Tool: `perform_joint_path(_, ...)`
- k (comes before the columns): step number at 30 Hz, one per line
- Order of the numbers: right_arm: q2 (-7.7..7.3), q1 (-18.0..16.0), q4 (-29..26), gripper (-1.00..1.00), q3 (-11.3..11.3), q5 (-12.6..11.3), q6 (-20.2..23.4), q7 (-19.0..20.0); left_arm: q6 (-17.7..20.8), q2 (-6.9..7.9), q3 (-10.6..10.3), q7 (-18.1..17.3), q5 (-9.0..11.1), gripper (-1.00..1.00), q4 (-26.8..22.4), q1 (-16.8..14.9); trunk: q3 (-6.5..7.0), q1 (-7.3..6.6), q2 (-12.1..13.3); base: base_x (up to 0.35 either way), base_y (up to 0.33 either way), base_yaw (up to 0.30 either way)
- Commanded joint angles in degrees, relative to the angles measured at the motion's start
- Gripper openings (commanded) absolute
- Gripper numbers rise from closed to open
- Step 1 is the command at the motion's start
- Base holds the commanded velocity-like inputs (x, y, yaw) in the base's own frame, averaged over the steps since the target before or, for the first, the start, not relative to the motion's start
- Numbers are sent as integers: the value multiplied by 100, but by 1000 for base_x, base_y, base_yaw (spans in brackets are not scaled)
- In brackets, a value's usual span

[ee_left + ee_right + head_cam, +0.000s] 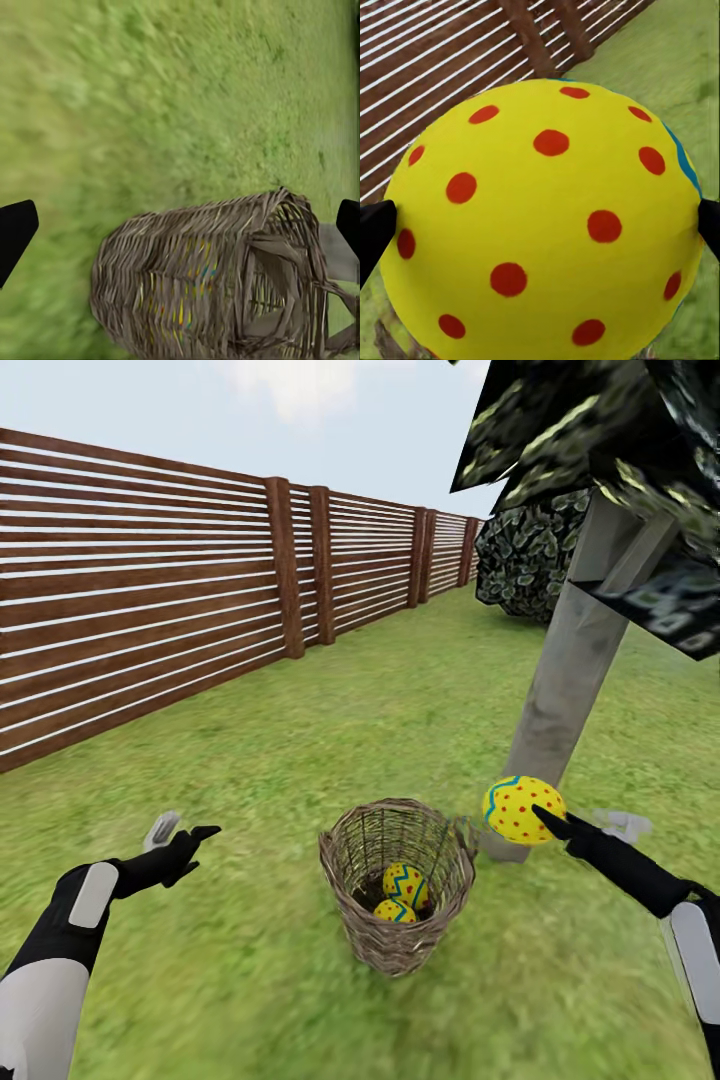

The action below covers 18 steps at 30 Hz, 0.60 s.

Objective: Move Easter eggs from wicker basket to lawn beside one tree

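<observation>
1. Right gripper [540, 812]: fingers pinched on 1 Easter egg [523, 810], held in the air above the lawn [300, 740], just beside the tree [570, 690] trunk and clear of the wicker basket [398, 900].
2. Left gripper [185, 830]: fingers spread, holding nothing, hovering over grass well to the basket's left.
3. Wicker basket: upright on the lawn near the trunk base; 2 eggs remain inside [405, 885].
4. Step in hand, by judgement: egg 1 of 3 is lifted out and on its way to the tree; none is set down yet.
5. Next move calls for lowering the egg to the grass beside the trunk base before letting go, so it does not drop and roll.
6. Right wrist view: egg [547, 225] close up, red dots, blue band edge, fence [442, 82] beyond.
7. Left wrist view: basket weave [217, 277] from the side, colour glinting through the gaps.
8. Head view alone relates basket, trunk and both arms.
</observation>
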Motion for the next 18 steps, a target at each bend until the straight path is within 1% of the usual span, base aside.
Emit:
perform_joint_path(1, 4, 54, 25, -100, -257, -23, 46, 8, 31, -12, 19, -34, -32, 100, 1, -5, 18, -3, 0, 0, 0, 0)
perform_joint_path(2, 4, 76, 125, -100, -369, -4, 28, -18, 31, -16, 19, -34, -37, 100, 2, -5, 40, -6, 1, 0, 0, 0)
perform_joint_path(3, -7, 86, 304, -100, -421, 11, 13, -67, 31, -20, 19, -34, -39, 100, 0, -5, 62, -9, 3, 0, 0, 0)
perform_joint_path(4, -19, 88, 511, -100, -444, 103, -5, -167, 31, -33, 17, -34, -40, 100, -3, -5, 82, -24, 30, 0, 0, 0)
perform_joint_path(5, -40, 91, 749, -100, -462, 397, -171, -402, 28, -41, 12, -37, -41, 100, -4, -5, 99, -46, 70, 0, 0, 0)
perform_joint_path(6, -34, 94, 908, -100, -468, 616, -532, -615, 24, -43, 16, -40, -36, 100, -6, -5, 117, -68, 110, 0, 0, 0)
perform_joint_path(7, -24, 96, 1130, -100, -464, 789, -1012, -803, 26, -44, 13, -50, -31, 100, -7, -5, 135, -90, 150, 0, 0, 0)
perform_joint_path(8, -16, 96, 1515, -100, -449, 991, -1536, -953, 29, -44, 11, -60, -22, 100, -7, -5, 153, -112, 190, 0, 0, 0)
perform_joint_path(9, -23, 94, 2034, -100, -434, 1260, -2061, -1040, 35, -45, 10, -70, -15, 100, -14, -5, 171, -134, 230, 0, 0, 0)
perform_joint_path(10, -23, 70, 2637, -100, -426, 1609, -2689, -1105, 43, -45, 10, -95, -9, 100, -24, -5, 189, -156, 271, 0, 0, 0)
perform_joint_path(11, -24, 6, 3164, -100, -421, 1932, -3243, -1249, 53, -45, 10, -213, -7, 100, -31, -5, 207, -178, 311, 0, 0, 0)
perform_joint_path(12, -24, -391, 4379, -100, -407, 2597, -3765, -1578, 57, -45, 8, -547, -6, 100, -26, -7, 225, -200, 351, 0, 0, 0)
perform_joint_path(13, -25, -634, 4963, -100, -408, 2867, -3893, -1639, 63, -46, 9, -596, -6, 100, -34, -6, 243, -222, 391, 0, 0, 0)
perform_joint_path(14, -28, -981, 5753, -100, -411, 3268, -4167, -1811, 74, -45, 9, -677, -6, 100, -55, -5, 243, -222, 391, 0, 0, 0)
perform_joint_path(15, -24, -1218, 6302, -100, -413, 3672, -4523, -2067, 84, -43, 10, -812, -6, 100, -68, -5, 243, -222, 391, 0, 0, 0)
perform_joint_path(16, -17, -1318, 6551, -100, -413, 3987, -4844, -2247, 89, -33, 11, -1021, -6, 100, -60, -5, 243, -222, 391, 0, 0, 0)
perform_joint_path(18, -16, -1376, 6711, -100, -414, 4213, -5049, -2359, 92, -21, 10, -1379, -6, 100, -28, -5, 243, -222, 391, 0, 0, 0)
